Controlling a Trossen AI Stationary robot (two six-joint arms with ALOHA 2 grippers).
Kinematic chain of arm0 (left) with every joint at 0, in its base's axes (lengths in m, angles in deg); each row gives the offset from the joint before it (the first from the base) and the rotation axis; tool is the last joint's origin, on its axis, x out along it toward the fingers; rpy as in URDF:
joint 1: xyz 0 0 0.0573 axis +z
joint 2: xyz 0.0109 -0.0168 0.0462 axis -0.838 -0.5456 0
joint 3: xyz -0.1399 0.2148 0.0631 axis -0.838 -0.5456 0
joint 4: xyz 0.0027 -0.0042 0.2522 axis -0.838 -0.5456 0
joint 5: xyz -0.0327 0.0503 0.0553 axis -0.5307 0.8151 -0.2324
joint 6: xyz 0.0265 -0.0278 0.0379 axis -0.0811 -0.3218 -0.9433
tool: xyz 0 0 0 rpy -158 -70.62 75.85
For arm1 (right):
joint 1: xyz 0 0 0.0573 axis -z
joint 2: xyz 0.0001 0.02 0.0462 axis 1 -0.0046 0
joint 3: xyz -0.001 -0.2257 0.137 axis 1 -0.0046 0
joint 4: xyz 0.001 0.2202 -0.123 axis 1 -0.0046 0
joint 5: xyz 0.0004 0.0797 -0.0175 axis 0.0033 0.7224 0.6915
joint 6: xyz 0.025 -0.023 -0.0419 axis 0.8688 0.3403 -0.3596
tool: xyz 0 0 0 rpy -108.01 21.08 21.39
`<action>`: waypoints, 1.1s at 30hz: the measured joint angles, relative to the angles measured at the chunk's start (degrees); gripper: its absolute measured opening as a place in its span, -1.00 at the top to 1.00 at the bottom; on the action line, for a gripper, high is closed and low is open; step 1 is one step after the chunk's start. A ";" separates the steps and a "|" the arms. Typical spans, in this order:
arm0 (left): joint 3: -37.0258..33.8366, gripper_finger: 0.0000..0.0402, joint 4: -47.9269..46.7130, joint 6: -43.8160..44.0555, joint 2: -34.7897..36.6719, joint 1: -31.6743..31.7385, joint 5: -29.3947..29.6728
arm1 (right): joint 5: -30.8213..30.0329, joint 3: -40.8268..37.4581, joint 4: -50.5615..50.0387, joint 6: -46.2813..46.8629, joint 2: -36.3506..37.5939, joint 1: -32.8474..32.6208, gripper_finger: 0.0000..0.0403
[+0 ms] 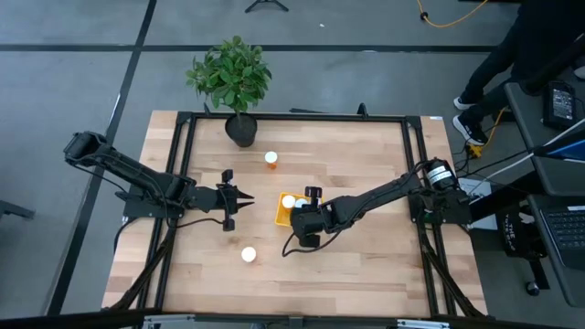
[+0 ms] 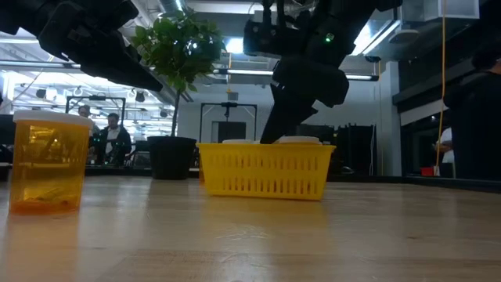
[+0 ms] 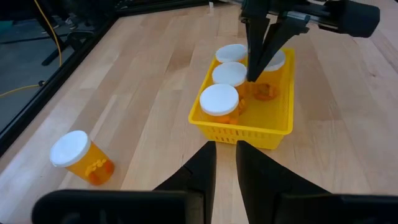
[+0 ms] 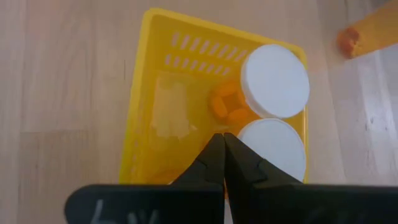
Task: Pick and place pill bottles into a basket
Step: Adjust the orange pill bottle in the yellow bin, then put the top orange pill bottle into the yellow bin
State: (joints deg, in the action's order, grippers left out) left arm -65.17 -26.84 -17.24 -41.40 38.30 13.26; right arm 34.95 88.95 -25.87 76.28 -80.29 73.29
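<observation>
So the yellow basket (image 1: 281, 212) sits near the middle of the wooden bench (image 1: 366, 265), a square plastic tray with low slotted walls. The left wrist view shows four pill bottles in it, all standing upright with their long axes vertical and their round white caps facing up: three in a row, (image 3: 219, 99), (image 3: 229, 74) and (image 3: 231, 53), plus a fourth (image 3: 275, 60) mostly hidden behind the other arm's fingers. The bodies are translucent orange plastic, with orange pills visible inside.

The right pincer (image 4: 224, 144) hangs right over the basket pointing down into it, its two dark fingers pressed together with nothing between them. It's beside the capped bottles, over the bare part of the basket floor.

Two more bottles are still out on the bench. One (image 1: 271, 159) stands upright toward the far side, near the dark pot with the green plant (image 1: 232, 75). The other (image 1: 248, 255) is on the near side, well apart from the basket; it's out of the left wrist view, but the low view shows it standing straight, cap on top.

The left pincer (image 1: 239, 200) hovers above the bench just left of the basket, pointing toward it, fingers nearly together with a thin gap and holding nothing.
</observation>
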 joint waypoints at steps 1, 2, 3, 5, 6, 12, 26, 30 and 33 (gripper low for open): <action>0.00 0.71 0.00 0.00 0.00 -0.02 -0.02 | 0.01 0.00 0.02 -0.01 0.00 0.00 0.99; 0.00 0.71 0.00 0.00 0.00 0.00 0.00 | 0.01 0.00 0.04 -0.03 0.00 -0.02 0.99; 0.00 0.71 0.00 0.00 0.00 -0.02 0.00 | 0.02 0.00 0.06 -0.07 0.00 -0.04 0.99; 0.00 0.71 -0.02 0.00 0.00 0.00 0.00 | -0.17 0.00 0.04 -0.25 0.00 -0.04 0.99; 0.00 0.71 -0.01 0.00 0.00 -0.02 0.00 | -0.42 0.00 0.04 -0.25 0.00 -0.04 0.99; 0.00 0.71 -0.01 0.00 0.01 -0.02 -0.02 | -0.65 0.00 0.13 -0.29 0.00 0.00 0.99; 0.00 0.71 0.00 -0.04 0.00 -0.02 -0.70 | 6.88 9.64 -7.49 -6.24 0.51 -0.52 0.99; 0.00 0.71 0.15 -1.22 0.00 -0.02 -4.42 | 6.89 9.62 -7.96 -6.09 2.01 -0.76 0.99; 0.00 0.71 0.41 -1.98 0.01 -0.02 -5.09 | 6.83 9.65 -7.57 -6.09 3.20 -1.32 0.99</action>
State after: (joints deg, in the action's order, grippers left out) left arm -65.17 -26.44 -19.22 -41.39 38.28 8.16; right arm 41.78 98.60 -33.44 70.19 -77.09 71.97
